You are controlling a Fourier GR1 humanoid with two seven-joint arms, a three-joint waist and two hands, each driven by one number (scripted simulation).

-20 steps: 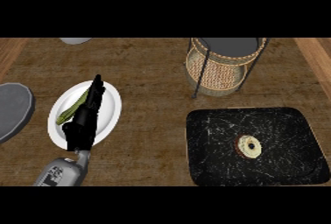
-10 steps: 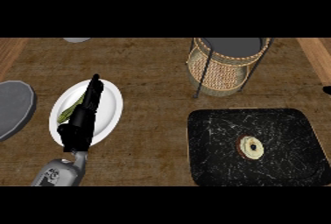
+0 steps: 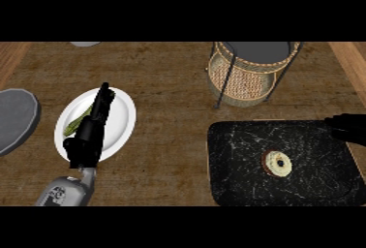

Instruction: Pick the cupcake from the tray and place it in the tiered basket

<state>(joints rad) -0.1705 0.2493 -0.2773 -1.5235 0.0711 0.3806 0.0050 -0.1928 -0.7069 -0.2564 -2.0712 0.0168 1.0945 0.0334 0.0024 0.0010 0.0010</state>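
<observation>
Head view. Tray (image 3: pixel 236 181) at lower right, basket (image 3: pixel 247 82) beyond it, plate (image 3: pixel 118 121) at left. My left hand (image 3: pixel 87 135) lies over the plate, fingers straight, holding nothing. My right hand (image 3: pixel 349 129) overlaps the tray's right corner; its grasp I cannot tell. Cupcake (image 3: pixel 277 163) sits on the tray.

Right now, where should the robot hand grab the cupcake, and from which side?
Probably round its sides, coming down from above. The cupcake sits alone on the tray, top facing up, with bare tray all around, so nothing blocks a pinch across its round body. The right robot hand, at the tray's right edge, is nearest.
</observation>
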